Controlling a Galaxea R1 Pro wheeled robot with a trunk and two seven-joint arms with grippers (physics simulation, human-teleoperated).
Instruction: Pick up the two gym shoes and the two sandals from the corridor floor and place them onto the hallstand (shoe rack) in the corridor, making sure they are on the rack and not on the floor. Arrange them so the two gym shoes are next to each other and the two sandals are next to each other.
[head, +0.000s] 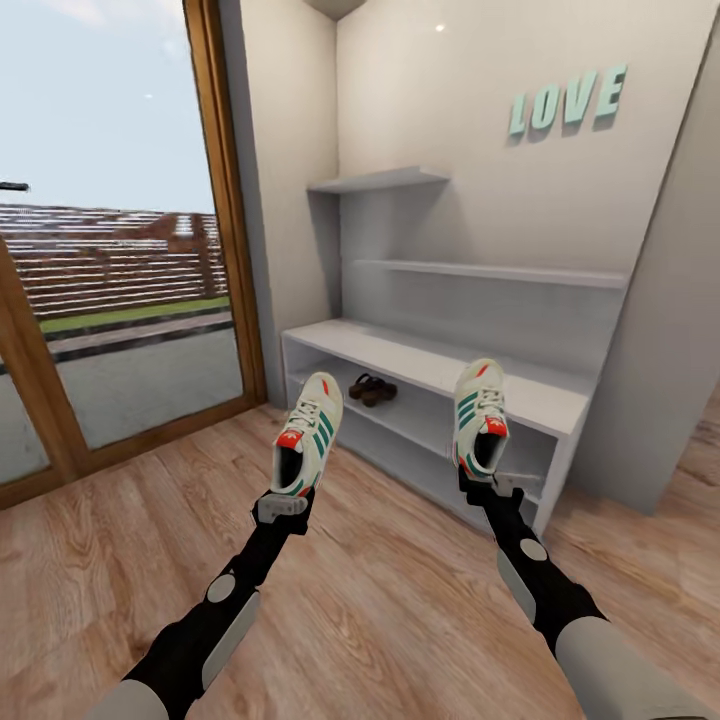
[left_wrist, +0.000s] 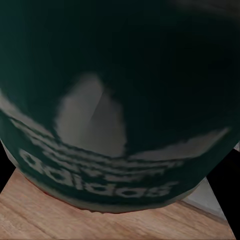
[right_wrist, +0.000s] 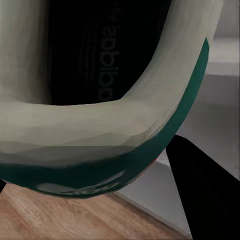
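Each gripper is clamped on a gym shoe's heel, toes pointing far toward the hallstand (head: 440, 365): the left gripper (head: 283, 506) holds the left shoe (head: 308, 432) short of the rack over the corridor floor (head: 380, 600), the right gripper (head: 492, 487) holds the right shoe (head: 479, 415) nearer the bench top; the sandals (head: 372, 388) lie on its lower shelf

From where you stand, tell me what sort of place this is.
Most likely a home entrance corridor. A white hallstand with wall shelves holds a pair of sandals, a wood-framed glass door looks onto a yard, and the floor is wood plank.
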